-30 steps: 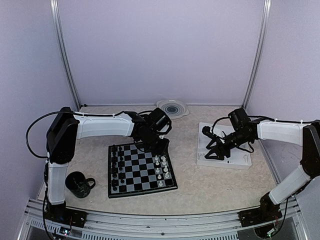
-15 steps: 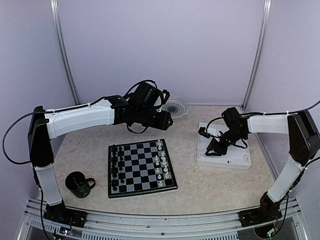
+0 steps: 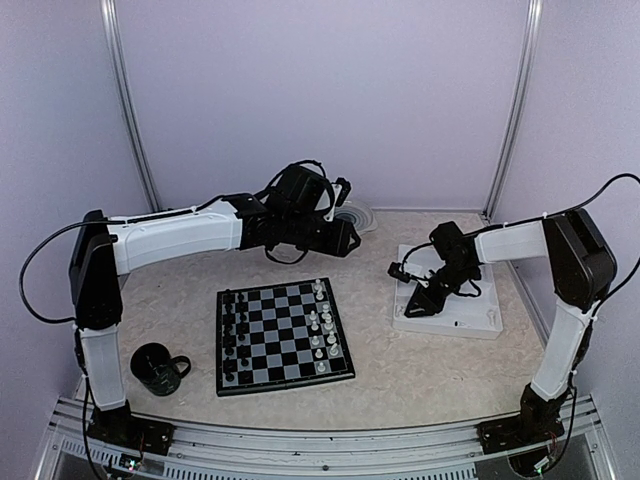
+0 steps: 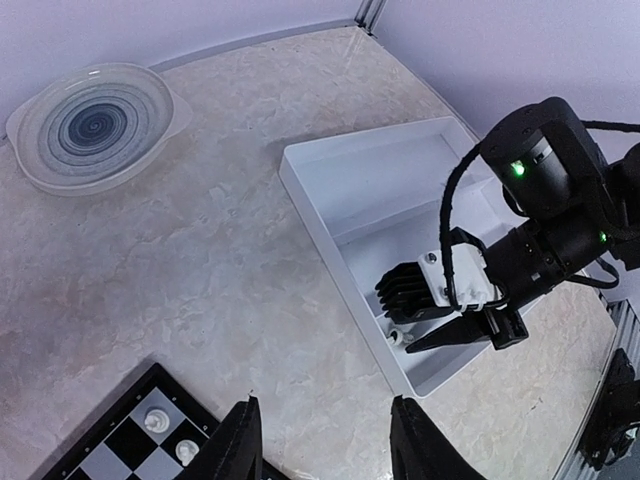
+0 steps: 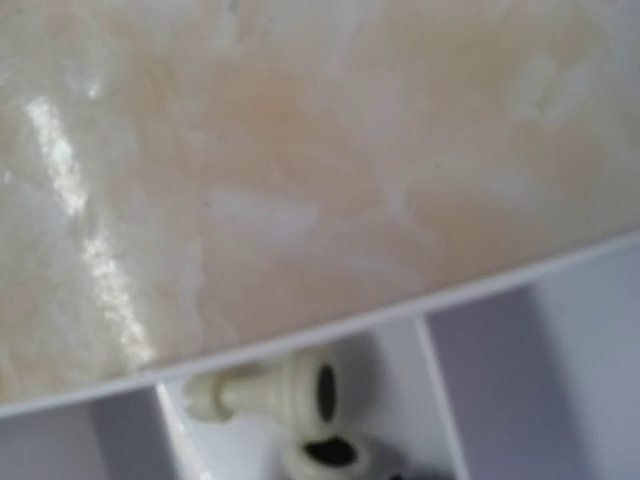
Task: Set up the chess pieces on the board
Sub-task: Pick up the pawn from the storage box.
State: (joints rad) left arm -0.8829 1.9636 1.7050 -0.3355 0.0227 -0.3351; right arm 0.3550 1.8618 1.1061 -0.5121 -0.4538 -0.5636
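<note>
The board [image 3: 283,335] lies on the table in the middle, with black chess pieces [image 3: 236,325] down its left columns and white chess pieces [image 3: 322,325] down its right. My left gripper [image 4: 325,440] hovers open and empty above bare table between the board's far corner [image 4: 140,430] and the white tray [image 4: 340,200]. My right gripper [image 3: 413,303] reaches down into the tray's near-left compartment, its tip beside a white piece [image 4: 400,337]. In the right wrist view that white piece [image 5: 275,390] lies on its side. The right fingers are out of that view.
A striped glass plate [image 3: 345,215] sits at the back of the table. A dark mug [image 3: 158,368] stands left of the board. The tray's rim [image 5: 400,310] and dividers surround the right gripper. The cell's walls close in the table.
My left arm lifted off the board's far right corner and swung back and right, leaving a white piece there. My right gripper lowered into the tray and its jaws narrowed.
</note>
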